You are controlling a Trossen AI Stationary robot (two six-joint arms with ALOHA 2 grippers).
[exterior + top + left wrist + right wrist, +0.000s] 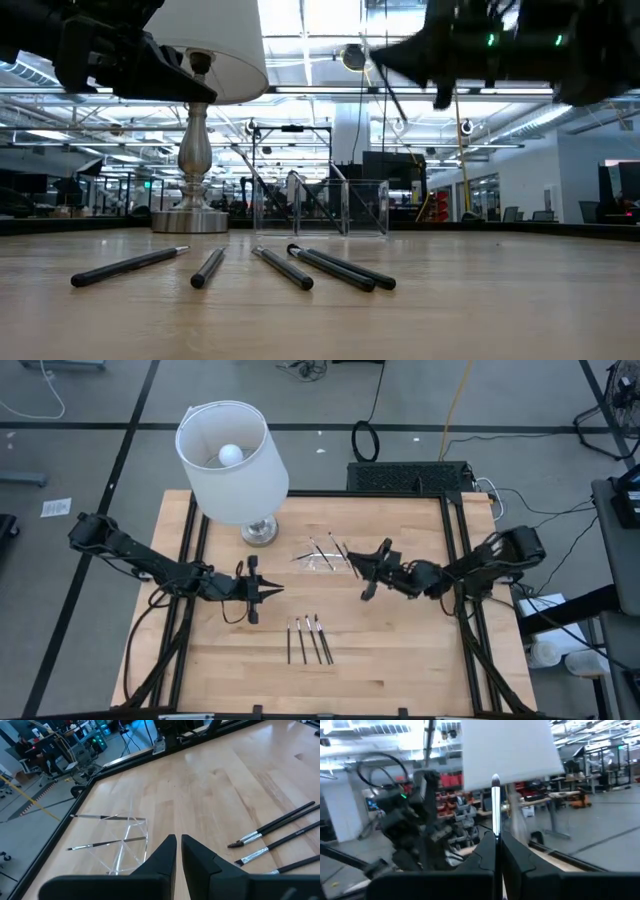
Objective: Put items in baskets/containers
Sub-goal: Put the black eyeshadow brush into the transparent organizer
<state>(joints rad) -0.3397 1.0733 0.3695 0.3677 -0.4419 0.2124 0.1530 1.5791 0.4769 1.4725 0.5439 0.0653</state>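
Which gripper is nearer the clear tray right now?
Right. The right gripper, shut on a brush, sits just beside the tray; the left gripper waits farther off, toward the table's near-left.

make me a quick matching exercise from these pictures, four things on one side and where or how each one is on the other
Things:
1. lamp
2. clear tray
3. five brushes
4. right gripper

States:
A. lying in a row on the table's near part
B. shut on one brush
C. standing at the table's far left
D. by the lamp base, brushes in it

Pairs: 1-C, 2-D, 3-A, 4-B
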